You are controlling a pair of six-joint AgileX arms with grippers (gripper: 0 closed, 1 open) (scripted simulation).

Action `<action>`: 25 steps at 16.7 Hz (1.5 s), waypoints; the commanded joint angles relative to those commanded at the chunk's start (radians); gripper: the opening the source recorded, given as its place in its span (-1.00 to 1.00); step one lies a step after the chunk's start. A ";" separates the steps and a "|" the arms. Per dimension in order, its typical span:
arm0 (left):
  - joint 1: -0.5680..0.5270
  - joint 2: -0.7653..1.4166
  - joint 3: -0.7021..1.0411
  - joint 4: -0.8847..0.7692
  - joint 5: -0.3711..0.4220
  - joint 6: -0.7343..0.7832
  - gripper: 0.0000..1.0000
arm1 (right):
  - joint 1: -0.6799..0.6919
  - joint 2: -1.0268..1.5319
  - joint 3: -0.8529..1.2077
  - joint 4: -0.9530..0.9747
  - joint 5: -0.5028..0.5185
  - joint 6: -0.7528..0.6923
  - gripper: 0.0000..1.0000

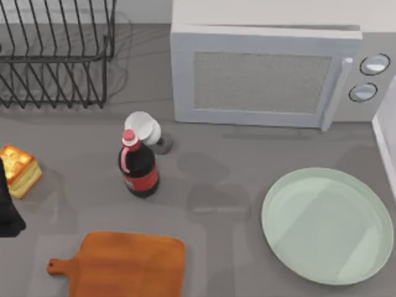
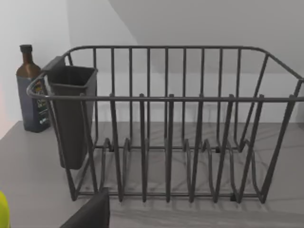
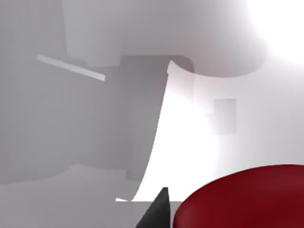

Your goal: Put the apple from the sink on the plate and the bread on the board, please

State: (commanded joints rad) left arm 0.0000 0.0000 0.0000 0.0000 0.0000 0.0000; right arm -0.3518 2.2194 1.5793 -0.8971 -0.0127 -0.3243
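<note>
From above, I see the bread [image 1: 18, 168] sitting on the grey surface [image 1: 216, 192] at the far left edge, its toasted top up. Just below it, a dark piece of my left arm pokes in from the left edge, close to the bread; I cannot tell how far the left gripper is open or whether it has hold of anything. The board [image 1: 124, 265] lies flat at the bottom left, handle pointing left, nothing on it, and apart from the bread. The plate [image 1: 328, 226] rests bare at the lower right, well apart from the board.

Behind the board, a cola bottle [image 1: 137, 166] with a red cap stands upright, and a small white-and-grey object [image 1: 147, 131] sits just behind it. A microwave [image 1: 266, 74] is at the back, with a wire dish rack [image 1: 55, 55] at the back left.

My left wrist camera looks at the dish rack [image 2: 166, 137] with its dark cutlery cup [image 2: 71, 114] hung at one end, and a dark glass bottle [image 2: 31, 90] standing beyond it by the wall.

My right wrist camera shows pale sink walls [image 3: 95, 118] and the apple [image 3: 247, 197] very near the lens, a dark fingertip [image 3: 159, 211] beside it. I cannot tell whether the right gripper has closed on the apple.
</note>
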 joint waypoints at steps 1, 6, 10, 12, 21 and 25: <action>0.000 0.000 0.000 0.000 0.000 0.000 1.00 | 0.000 -0.021 0.013 -0.028 0.000 0.000 -1.00; 0.000 0.000 0.000 0.000 0.000 0.000 1.00 | 0.001 -0.038 0.021 -0.048 -0.001 0.002 -1.00; 0.000 0.000 0.000 0.000 0.000 0.000 1.00 | 0.024 -0.077 0.037 -0.060 0.001 0.039 -1.00; 0.000 0.000 0.000 0.000 0.000 0.000 1.00 | 0.058 -0.114 0.033 -0.080 0.002 0.090 -1.00; 0.000 0.000 0.000 0.000 0.000 0.000 1.00 | 0.321 -0.320 -0.104 -0.238 0.010 0.449 -1.00; 0.000 0.000 0.000 0.000 0.000 0.000 1.00 | 0.480 -0.404 -0.183 -0.295 0.015 0.602 -1.00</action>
State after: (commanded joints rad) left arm 0.0000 0.0000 0.0000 0.0000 0.0000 0.0000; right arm 0.1284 1.8153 1.3958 -1.1926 0.0022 0.2780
